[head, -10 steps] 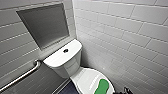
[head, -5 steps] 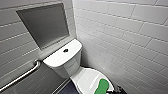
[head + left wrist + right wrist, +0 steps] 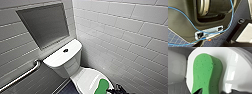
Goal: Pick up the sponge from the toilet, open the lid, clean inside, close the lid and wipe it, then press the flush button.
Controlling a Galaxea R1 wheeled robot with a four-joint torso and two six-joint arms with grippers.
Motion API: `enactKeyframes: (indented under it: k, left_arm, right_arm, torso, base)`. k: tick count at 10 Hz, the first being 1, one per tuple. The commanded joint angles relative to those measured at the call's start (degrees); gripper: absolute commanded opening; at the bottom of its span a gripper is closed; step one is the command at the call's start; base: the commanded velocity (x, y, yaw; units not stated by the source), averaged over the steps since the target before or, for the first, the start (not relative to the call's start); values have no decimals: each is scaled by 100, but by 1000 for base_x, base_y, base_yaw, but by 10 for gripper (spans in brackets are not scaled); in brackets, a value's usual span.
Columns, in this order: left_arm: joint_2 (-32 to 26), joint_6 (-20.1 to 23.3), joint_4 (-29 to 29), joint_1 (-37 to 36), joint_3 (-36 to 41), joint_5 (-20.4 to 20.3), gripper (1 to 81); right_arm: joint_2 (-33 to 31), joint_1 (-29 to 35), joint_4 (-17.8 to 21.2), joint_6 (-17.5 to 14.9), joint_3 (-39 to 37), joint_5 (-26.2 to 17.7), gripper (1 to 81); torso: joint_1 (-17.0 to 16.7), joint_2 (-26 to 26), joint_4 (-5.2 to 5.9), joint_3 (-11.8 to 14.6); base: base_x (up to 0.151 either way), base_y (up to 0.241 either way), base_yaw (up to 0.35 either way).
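the toilet (image 3: 71, 67) stands in a corner of white tiled walls (image 3: 125, 37), with its lid (image 3: 86, 77) closed. the sponge (image 3: 102, 85) lies flat on the lid, toward the back and near the tank (image 3: 58, 59). the flush button (image 3: 65, 50) sits in the middle of the tank top. the right gripper (image 3: 117, 89) is just beside the near end of the sponge. in the right wrist view its fingers (image 3: 200, 91) stand wide, one dark tip over the sponge edge and the other beside it above the lid. the left gripper (image 3: 218, 45) hangs over the dark floor (image 3: 175, 36) beside the robot base, where a blue cable (image 3: 183, 13) runs. i cannot tell if it is open or closed.
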Motion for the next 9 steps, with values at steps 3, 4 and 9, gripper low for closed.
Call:
enactKeyframes:
  k: [3,4,9]
  left_arm:
    - [-24,7,-15,227,-32,523,811]
    - [-33,-1,-23,227,-32,540,811]
    - [-41,-10,-15,227,-32,558,811]
  right_arm:
    - [231,390,-77,-13,-207,-54,811]
    - [301,355,-77,-13,-312,-27,811]
    - [311,302,-77,-13,-384,438,811]
  torso:
    - [0,0,0,0]
    - [0,0,0,0]
    - [0,0,0,0]
  base:
    - [0,0,0]
    - [0,0,0]
    - [0,0,0]
